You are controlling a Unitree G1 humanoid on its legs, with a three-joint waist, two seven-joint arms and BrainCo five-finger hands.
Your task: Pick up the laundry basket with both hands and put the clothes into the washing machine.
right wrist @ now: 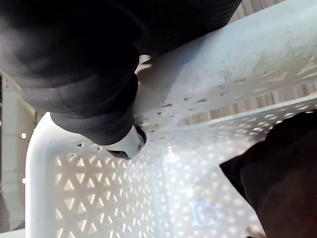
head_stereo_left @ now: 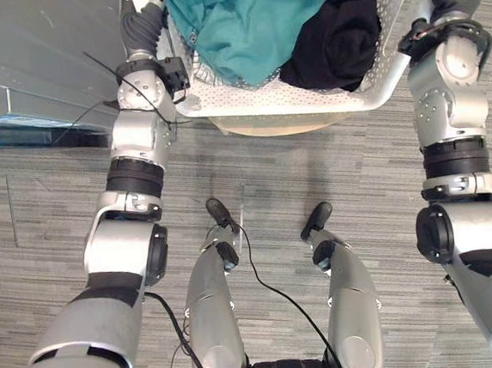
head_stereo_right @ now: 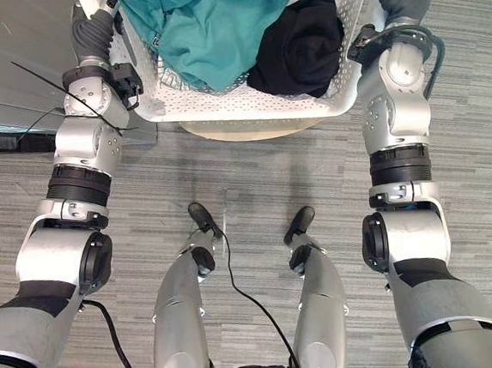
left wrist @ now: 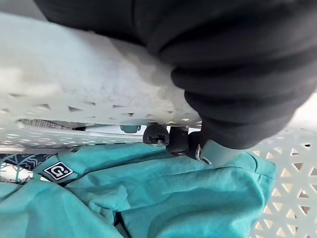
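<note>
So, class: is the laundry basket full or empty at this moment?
Not empty: a teal garment and a black garment lie inside the laundry basket.

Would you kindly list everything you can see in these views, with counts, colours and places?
laundry basket: one, white, perforated, between the two arms.
teal garment: one, teal, in the basket, on the robot's left side.
black garment: one, black, in the basket, on the right, against the teal one.
round top: one, tan, mostly hidden under the basket; I cannot tell whether they touch.
grey panel: one, smooth, far left.
floor: grey planks.
left hand: one, fingers curled over the basket's left rim.
right hand: one, finger curled over the right rim.
</note>
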